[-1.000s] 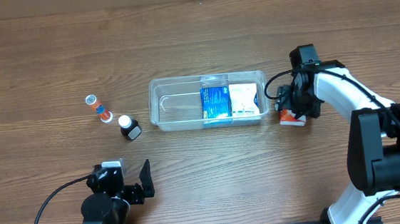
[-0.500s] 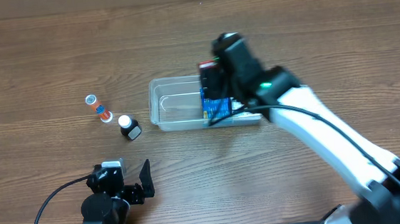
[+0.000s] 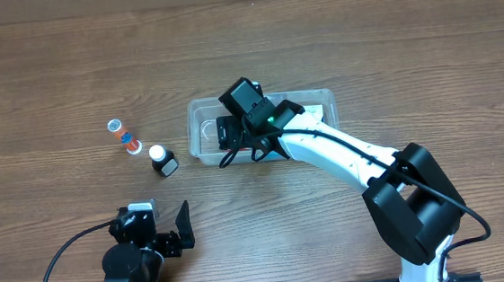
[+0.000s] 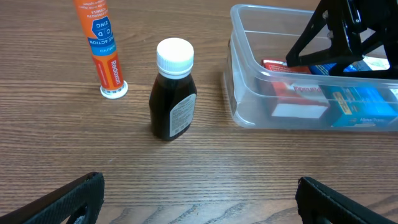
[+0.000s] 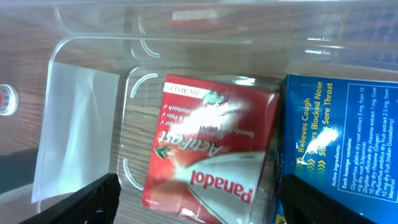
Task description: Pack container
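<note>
The container (image 3: 200, 109) is a clear plastic bin at the table's middle. My right gripper (image 3: 232, 135) hangs over its left half with jaws open (image 5: 205, 208). A red Panadol box (image 5: 211, 143) lies flat on the container floor (image 5: 81, 124) between the fingers, beside a blue box (image 5: 339, 143). A white box (image 3: 315, 113) lies at the right end. The left wrist view shows the container (image 4: 244, 93) with the red box (image 4: 292, 93) and the blue box (image 4: 367, 106). My left gripper (image 3: 165, 236) is open and empty (image 4: 202, 208) near the front edge.
A dark bottle with a white cap (image 3: 162, 160) (image 4: 173, 93) stands left of the container. An orange tube (image 3: 126, 137) (image 4: 102, 46) stands beyond it. The right arm (image 3: 343, 152) stretches across the container's right half.
My right arm swung from beside the container's right end to over its left half, carrying the red box. The box now lies inside, with the jaws apart. The left arm has not moved.
</note>
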Available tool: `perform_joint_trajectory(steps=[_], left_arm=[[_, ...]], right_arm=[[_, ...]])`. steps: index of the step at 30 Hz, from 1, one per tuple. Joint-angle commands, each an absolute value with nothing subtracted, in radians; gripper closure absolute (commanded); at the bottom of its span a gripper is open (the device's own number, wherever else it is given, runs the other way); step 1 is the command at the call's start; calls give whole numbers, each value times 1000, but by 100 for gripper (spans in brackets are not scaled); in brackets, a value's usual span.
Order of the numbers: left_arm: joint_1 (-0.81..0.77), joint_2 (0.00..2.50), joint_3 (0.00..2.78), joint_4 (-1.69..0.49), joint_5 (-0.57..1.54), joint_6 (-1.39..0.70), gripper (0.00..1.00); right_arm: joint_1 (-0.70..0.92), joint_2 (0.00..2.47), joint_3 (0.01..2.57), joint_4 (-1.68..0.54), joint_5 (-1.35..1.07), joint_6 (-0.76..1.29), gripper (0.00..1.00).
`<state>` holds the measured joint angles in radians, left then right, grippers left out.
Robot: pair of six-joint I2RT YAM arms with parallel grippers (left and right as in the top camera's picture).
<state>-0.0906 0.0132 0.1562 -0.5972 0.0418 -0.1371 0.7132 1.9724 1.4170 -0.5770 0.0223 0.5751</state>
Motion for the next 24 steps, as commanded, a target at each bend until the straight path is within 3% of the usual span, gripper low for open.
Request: perform_joint_trajectory(steps=[1, 4, 9, 11, 13, 18, 24], left_arm=[[-96, 5, 153, -594, 45, -119, 0], [-96, 5, 153, -594, 45, -119, 0], [-96, 5, 153, -594, 45, -119, 0], [-96, 5, 153, -594, 45, -119, 0], [-96, 5, 153, -594, 45, -119, 0], [-95, 5, 153, -565, 18, -105, 0], [-95, 5, 162, -532, 131, -256, 0]], right_arm=[[710, 1967, 1421, -577, 25, 568, 15], [709, 1864, 1449, -622, 90, 465, 16], [624, 1495, 1541, -972, 157, 483, 14], [532, 1383, 1541, -1036, 157, 503, 10], [376, 1287, 1540, -1074, 157, 501, 0], [76, 1266, 1538, -1159, 73, 502, 0], [60, 1292, 1538, -1215, 57, 501, 0]])
